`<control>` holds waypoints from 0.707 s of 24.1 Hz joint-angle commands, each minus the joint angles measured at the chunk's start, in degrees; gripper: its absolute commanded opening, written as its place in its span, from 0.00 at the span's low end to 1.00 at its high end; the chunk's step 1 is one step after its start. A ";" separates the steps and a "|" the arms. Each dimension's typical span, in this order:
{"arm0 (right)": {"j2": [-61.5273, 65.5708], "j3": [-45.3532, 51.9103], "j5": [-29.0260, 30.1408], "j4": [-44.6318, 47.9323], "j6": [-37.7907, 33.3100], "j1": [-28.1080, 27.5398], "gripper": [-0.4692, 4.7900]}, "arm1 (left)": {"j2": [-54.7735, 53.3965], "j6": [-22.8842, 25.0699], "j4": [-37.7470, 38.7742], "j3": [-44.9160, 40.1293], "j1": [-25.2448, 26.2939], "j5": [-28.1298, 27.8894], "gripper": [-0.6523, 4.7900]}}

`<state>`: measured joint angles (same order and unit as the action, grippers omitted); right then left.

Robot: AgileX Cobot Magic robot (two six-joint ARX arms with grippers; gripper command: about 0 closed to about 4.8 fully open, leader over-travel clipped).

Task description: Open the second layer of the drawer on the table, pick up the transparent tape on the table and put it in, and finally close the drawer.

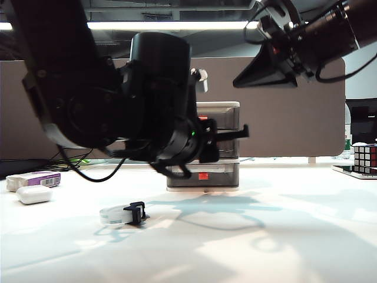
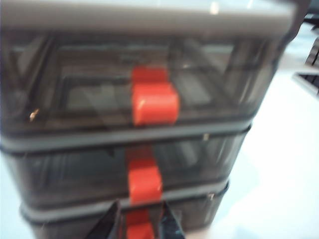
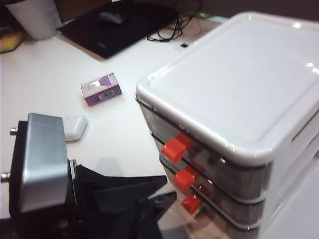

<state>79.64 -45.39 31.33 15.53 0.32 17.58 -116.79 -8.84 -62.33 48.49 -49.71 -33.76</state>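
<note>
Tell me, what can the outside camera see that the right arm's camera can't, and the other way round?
Only the exterior view shows the transparent tape on the table, a cube puzzle, and the right gripper hanging high, jaws hard to read. Only the right wrist view shows the drawer's white top and a computer mouse. Both show the drawer, its red tabs, the purple-and-white box, the white case and the left gripper at the second layer.

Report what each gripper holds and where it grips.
Nothing is held. The left gripper stands slightly open before the drawer; the right gripper hangs above it. The transparent tape lies on the table.
</note>
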 commanded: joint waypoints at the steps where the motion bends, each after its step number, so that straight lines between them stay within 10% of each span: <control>1: -0.15 -1.36 0.61 0.13 0.17 -0.02 0.08 | -1.29 -0.20 -0.44 2.38 -0.22 -0.96 0.29; 17: -0.15 -1.66 1.22 -2.03 0.42 -0.04 0.08 | -2.56 -0.20 0.50 3.37 -0.22 -2.51 0.46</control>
<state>79.66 -46.78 32.14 12.95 0.51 17.56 -119.48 -8.86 -61.10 51.53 -49.89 -36.05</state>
